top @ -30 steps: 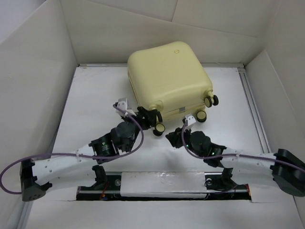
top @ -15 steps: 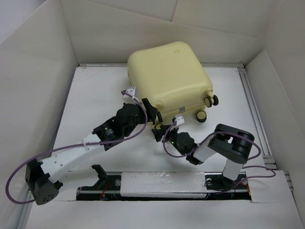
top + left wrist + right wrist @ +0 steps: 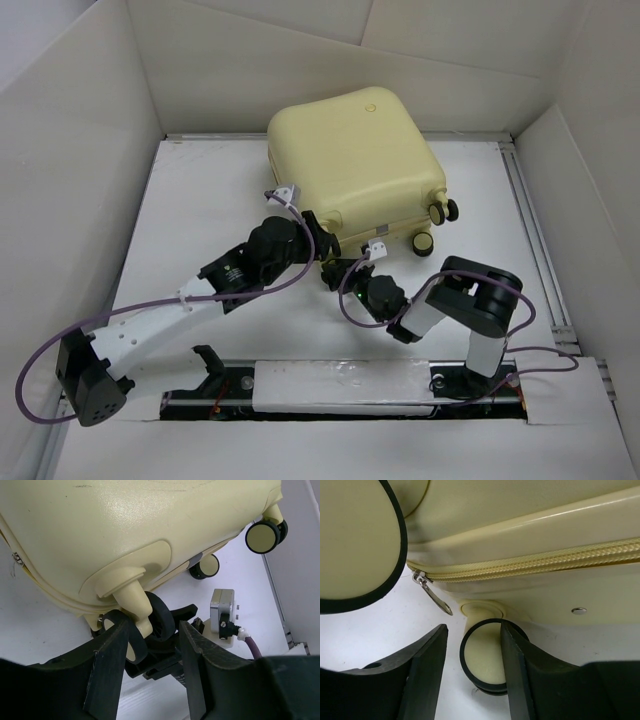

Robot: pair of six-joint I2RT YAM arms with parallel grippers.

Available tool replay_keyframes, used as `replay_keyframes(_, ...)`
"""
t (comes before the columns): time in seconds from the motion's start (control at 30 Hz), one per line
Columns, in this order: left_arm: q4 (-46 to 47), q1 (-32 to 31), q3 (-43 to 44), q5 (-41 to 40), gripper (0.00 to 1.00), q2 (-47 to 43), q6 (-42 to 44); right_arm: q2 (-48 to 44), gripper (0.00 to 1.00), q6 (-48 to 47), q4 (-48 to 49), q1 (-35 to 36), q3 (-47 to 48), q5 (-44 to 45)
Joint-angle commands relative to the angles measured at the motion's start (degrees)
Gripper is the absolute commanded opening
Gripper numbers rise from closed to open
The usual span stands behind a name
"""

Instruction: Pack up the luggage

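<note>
The luggage (image 3: 350, 160) is a pale yellow suitcase lying closed on the white table, wheels toward me. My left gripper (image 3: 318, 240) is open at its near-left corner; in the left wrist view (image 3: 150, 652) a caster wheel (image 3: 162, 615) and its stem sit between the fingers (image 3: 107, 665). My right gripper (image 3: 345, 272) is open just below that corner. In the right wrist view (image 3: 472, 665) a lower caster wheel (image 3: 485, 655) stands between the fingers, against the right finger (image 3: 517, 670). The closed zipper (image 3: 530, 562) and its metal pull (image 3: 432, 592) show above.
Two more casters (image 3: 440, 211) stick out at the suitcase's right end. White walls (image 3: 80, 150) enclose the table on the left, back and right. The right arm's elbow (image 3: 480, 290) is folded up at the front right. The arm base rail (image 3: 340, 385) runs along the near edge.
The right arm folded and its gripper slid left under the suitcase's near-left corner. The left gripper moved down at the corner caster. The suitcase has not moved.
</note>
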Motion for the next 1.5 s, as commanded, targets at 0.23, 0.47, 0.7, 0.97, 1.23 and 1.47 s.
replay_keyframes(0.23, 1.5, 0.4, 0.0, -1.2, 0.39, 0.0, 0.5, -4.7, 0.58, -2.1, 26.7, 0.3, -0.6, -1.3)
replay_keyframes(0.47, 1.5, 0.4, -0.6, -1.2, 0.39, -0.5, 0.0, -6.1, 0.58, -3.4, 21.7, 0.3, 2.9, -1.3)
replay_keyframes(0.7, 2.5, 0.4, -2.1, -0.1, 0.36, -0.5, 0.0, -3.0, 0.41, -3.4, 24.5, -0.3, 4.7, -2.0)
replay_keyframes(0.97, 3.7, 0.4, -2.1, -0.1, 0.27, 1.2, -0.5, -0.6, 0.39, -0.8, 26.7, -0.3, 8.1, -3.2)
replay_keyframes(1.23, 3.8, 0.4, -0.9, -1.3, 0.07, 3.5, -0.5, 0.0, 0.00, 0.9, 26.7, -0.3, 9.3, 5.1)
replay_keyframes(1.47, 5.5, 0.4, -0.3, -0.4, 0.00, 4.6, -0.5, -7.2, 0.00, 0.5, 26.7, -0.3, 2.7, 7.0)
